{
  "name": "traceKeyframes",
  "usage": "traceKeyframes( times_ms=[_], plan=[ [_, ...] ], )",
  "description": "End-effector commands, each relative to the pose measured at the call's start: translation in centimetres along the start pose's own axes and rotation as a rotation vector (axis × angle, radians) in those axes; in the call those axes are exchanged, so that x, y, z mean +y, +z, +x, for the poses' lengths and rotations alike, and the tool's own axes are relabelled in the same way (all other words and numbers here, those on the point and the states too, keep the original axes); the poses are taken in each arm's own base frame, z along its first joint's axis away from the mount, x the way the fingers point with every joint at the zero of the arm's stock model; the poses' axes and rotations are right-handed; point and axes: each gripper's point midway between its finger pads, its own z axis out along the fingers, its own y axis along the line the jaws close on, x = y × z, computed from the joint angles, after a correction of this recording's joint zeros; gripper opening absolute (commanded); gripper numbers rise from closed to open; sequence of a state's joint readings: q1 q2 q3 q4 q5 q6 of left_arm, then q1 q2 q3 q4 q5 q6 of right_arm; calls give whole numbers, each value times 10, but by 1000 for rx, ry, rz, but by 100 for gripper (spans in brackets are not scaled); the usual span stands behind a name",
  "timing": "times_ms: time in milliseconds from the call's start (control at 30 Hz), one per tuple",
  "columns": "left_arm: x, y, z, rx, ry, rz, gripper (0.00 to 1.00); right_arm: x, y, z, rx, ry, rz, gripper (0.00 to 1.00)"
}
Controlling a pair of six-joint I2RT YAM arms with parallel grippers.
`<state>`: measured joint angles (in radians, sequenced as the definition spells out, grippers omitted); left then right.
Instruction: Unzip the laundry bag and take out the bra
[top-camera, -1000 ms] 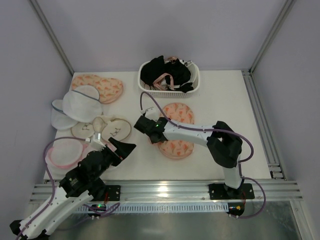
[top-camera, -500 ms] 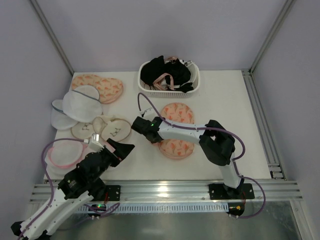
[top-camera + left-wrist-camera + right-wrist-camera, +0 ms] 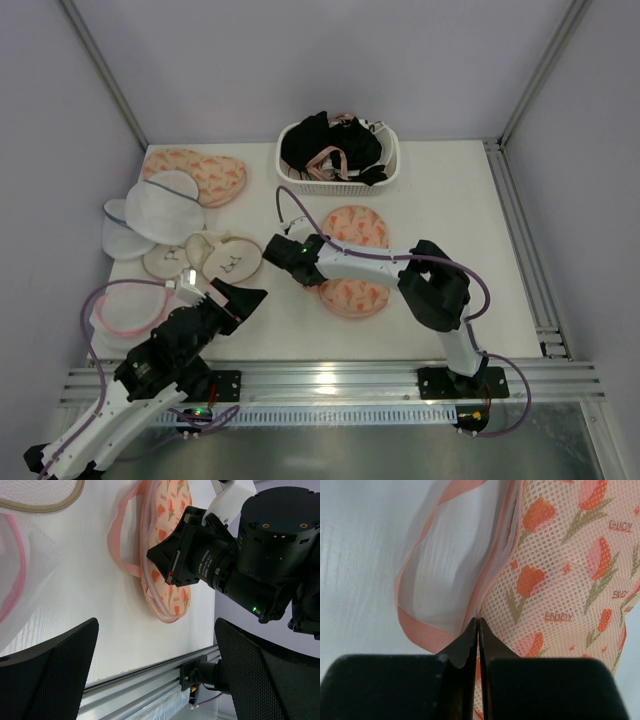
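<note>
The peach laundry bag with orange-pink print lies in the middle of the table, its two round halves one behind the other. My right gripper is at the bag's left edge. In the right wrist view its jaws are pressed together right on the pink zip rim. A pink ribbon loop lies beside the rim. The bag also shows in the left wrist view. My left gripper is open and empty, raised over the table to the left of the bag. The bra is not in view.
A white basket with black garments stands at the back. A second peach bag, white mesh bags, cream round bags and a pink-rimmed mesh bag lie at the left. The table's metal rail runs along the front.
My right gripper has shifted a little to the left along the bag's edge, and has closed. My left arm has hardly moved.
</note>
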<state>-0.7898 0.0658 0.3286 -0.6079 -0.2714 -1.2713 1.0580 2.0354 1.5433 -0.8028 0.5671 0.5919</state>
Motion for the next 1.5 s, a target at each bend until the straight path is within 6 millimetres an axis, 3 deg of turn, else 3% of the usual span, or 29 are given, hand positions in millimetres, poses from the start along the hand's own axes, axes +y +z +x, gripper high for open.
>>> traceKeyframes(
  times_ms=[0, 433, 533, 633, 667, 767, 800, 900, 967, 1033, 1067, 1100, 1133, 1233, 1267, 1367, 1467],
  plan=[
    [5, 1, -5, -30, -6, -14, 100, -17, -22, -13, -58, 41, 27, 4],
    [1, 6, -2, -17, -8, -17, 99, -99, -86, -32, -254, 216, 159, 4],
    [-4, 9, -1, -8, -5, -5, 99, -132, -97, -29, -276, 257, 248, 4],
    [-7, 13, 3, 12, 6, -4, 100, -173, -100, -14, -260, 314, 360, 4],
    [-10, 16, 5, 23, 10, 0, 100, -197, -99, -1, -230, 335, 414, 4],
    [-18, 20, 7, 39, 29, 10, 99, -234, -89, 28, -175, 399, 501, 3],
    [-18, 22, 8, 43, 41, 8, 99, -258, -90, 34, -167, 470, 537, 4],
    [-25, 27, 10, 64, 63, 9, 99, -302, -89, 59, -145, 576, 618, 4],
    [-29, 29, 12, 74, 70, 13, 100, -319, -86, 69, -136, 600, 642, 4],
    [-34, 33, 14, 89, 74, 18, 100, -342, -87, 76, -142, 672, 672, 15],
    [-36, 34, 14, 92, 76, 19, 99, -347, -89, 78, -135, 673, 675, 26],
    [-38, 35, 14, 94, 77, 23, 99, -350, -90, 78, -140, 685, 676, 44],
    [-39, 36, 15, 101, 83, 18, 99, -354, -95, 74, -165, 703, 673, 50],
    [-40, 37, 15, 103, 90, 13, 99, -345, -96, 53, -233, 700, 550, 59],
    [-40, 37, 14, 101, 95, 14, 99, -341, -104, 47, -283, 705, 493, 59],
    [-40, 36, 13, 97, 98, 12, 100, -308, -106, 16, -408, 654, 201, 63],
    [-39, 34, 13, 93, 97, 15, 99, -261, -98, 3, -415, 595, -65, 68]
  ],
)
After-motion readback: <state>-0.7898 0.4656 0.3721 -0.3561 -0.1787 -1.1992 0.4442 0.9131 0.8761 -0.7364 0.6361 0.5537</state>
